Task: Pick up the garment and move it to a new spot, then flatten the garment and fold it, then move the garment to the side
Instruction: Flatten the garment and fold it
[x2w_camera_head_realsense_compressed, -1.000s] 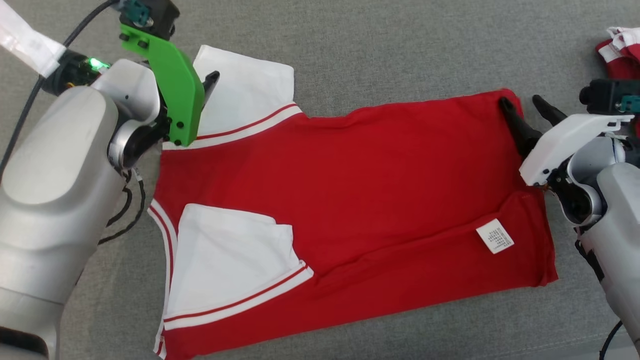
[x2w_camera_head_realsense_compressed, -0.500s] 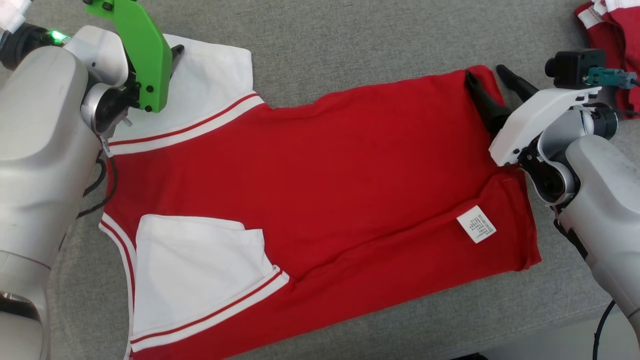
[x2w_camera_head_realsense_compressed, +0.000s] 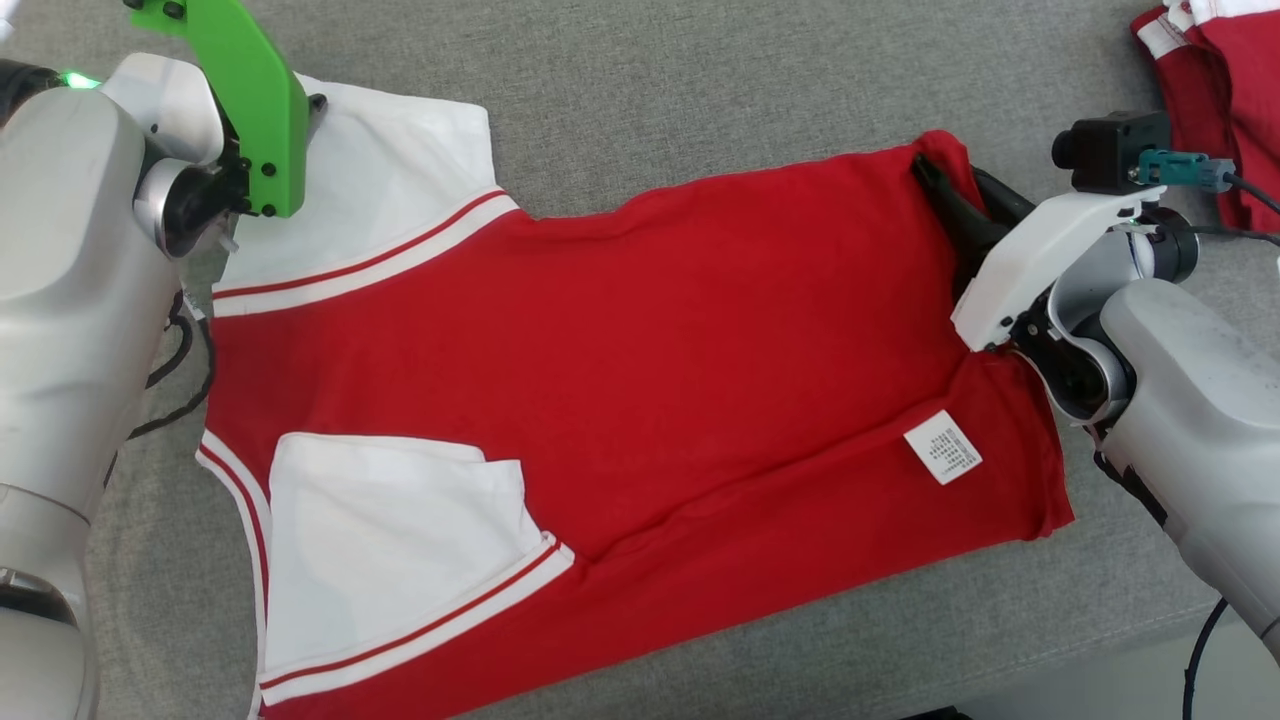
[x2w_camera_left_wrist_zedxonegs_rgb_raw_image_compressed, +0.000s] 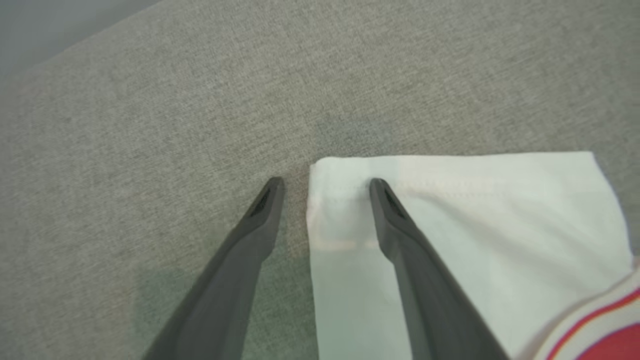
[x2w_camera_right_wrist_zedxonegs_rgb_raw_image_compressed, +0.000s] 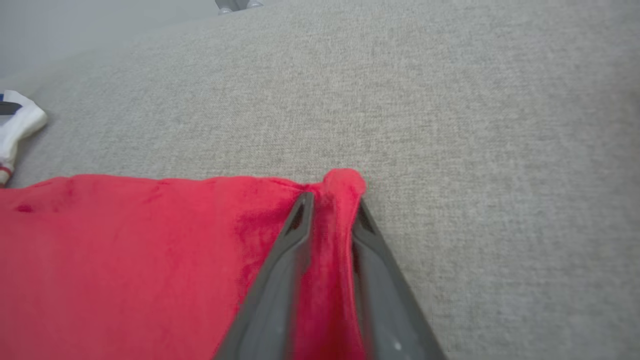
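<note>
1. Nearest, at 7 o'clock in the head view, the T-shirt (x2w_camera_head_realsense_compressed: 640, 340) has its near white sleeve (x2w_camera_head_realsense_compressed: 390, 540) turned in over the red body. This probably squares the outline for folding.
2. At 4 o'clock a white care label (x2w_camera_head_realsense_compressed: 942, 447) lies face up on a strip of the near side that seems to be folded inward.
3. The T-shirt lies flat across the middle of the grey upholstered surface (x2w_camera_head_realsense_compressed: 700, 80), shoulders toward 9 o'clock and hem toward 3.
4. At 10 o'clock the left gripper (x2w_camera_left_wrist_zedxonegs_rgb_raw_image_compressed: 325, 185) has its fingers apart, straddling the outer corner of the far white sleeve (x2w_camera_left_wrist_zedxonegs_rgb_raw_image_compressed: 475, 215). One finger is over the sleeve and one over bare grey fabric, placed to nip that corner.
5. At 2 o'clock the right gripper (x2w_camera_right_wrist_zedxonegs_rgb_raw_image_compressed: 332, 205) is clamped on a raised ridge of red cloth at the far hem corner. Gripping both far corners would let the far edge be lifted evenly.
6. Farthest, at 1 o'clock, a second red-and-white garment (x2w_camera_head_realsense_compressed: 1215, 90) lies folded, well apart.
</note>
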